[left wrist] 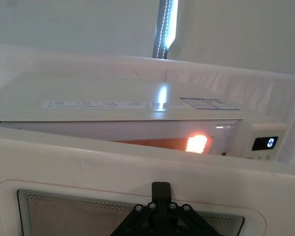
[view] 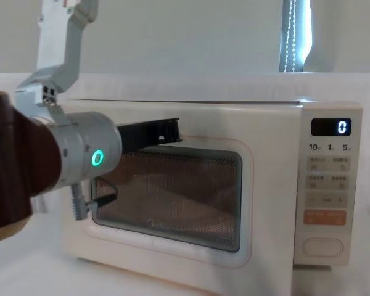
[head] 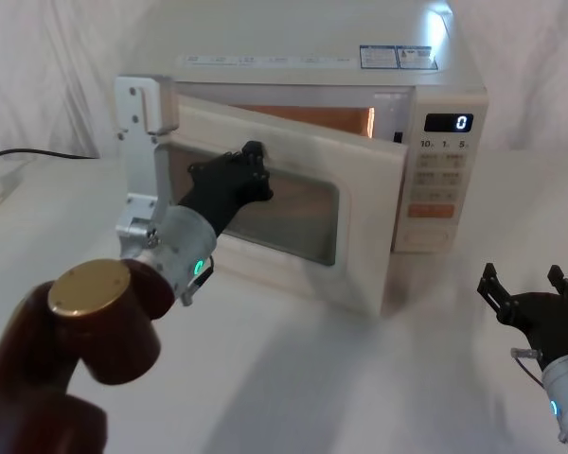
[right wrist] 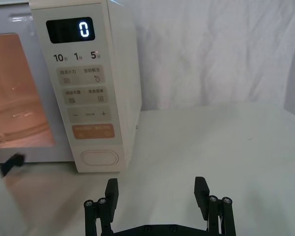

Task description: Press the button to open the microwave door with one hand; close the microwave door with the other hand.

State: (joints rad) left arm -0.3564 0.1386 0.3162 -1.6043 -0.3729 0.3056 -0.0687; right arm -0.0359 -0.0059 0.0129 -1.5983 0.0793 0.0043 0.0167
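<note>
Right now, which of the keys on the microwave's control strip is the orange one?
The wide rectangular orange key, just above the larger cream pill-shaped button at the strip's bottom. The other keys above it are pale grey with small markings.

Both arms have silver wrist cylinders, the left with a green light and the right with a blue one; the left gripper (head: 251, 165) and right gripper (head: 533, 288) are black.

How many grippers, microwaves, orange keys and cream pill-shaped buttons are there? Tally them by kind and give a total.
Grippers: 2, the left gripper and the right gripper
Microwave: 1
Orange key: 1
Button: 1
Total: 5
</note>
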